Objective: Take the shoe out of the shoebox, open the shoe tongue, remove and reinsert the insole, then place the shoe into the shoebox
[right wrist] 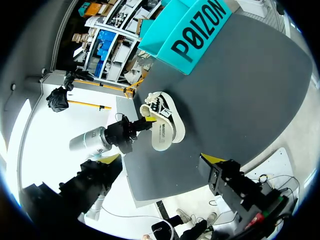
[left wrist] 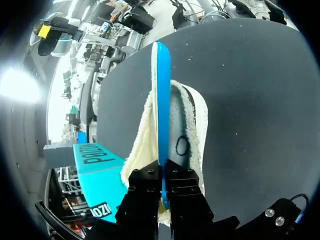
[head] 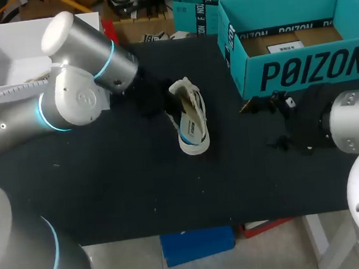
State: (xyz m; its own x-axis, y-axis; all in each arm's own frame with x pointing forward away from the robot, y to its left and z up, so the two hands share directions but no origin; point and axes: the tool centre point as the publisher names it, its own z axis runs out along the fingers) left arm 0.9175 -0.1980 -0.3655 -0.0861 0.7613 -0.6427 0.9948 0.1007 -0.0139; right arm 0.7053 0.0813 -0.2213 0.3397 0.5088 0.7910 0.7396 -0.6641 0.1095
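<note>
Black tabletop (head: 108, 193): left hand (left wrist: 163, 186) pinches fleecy blue insole (left wrist: 161, 100).

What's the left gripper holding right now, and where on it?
The blue insole, pinched edge-on at its near end by the left gripper, jaws closed on it.

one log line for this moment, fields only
left gripper: shut on blue insole, partly in shoe | shoe: on table, outside shoebox | right gripper: by shoebox front | shoebox: open
</note>
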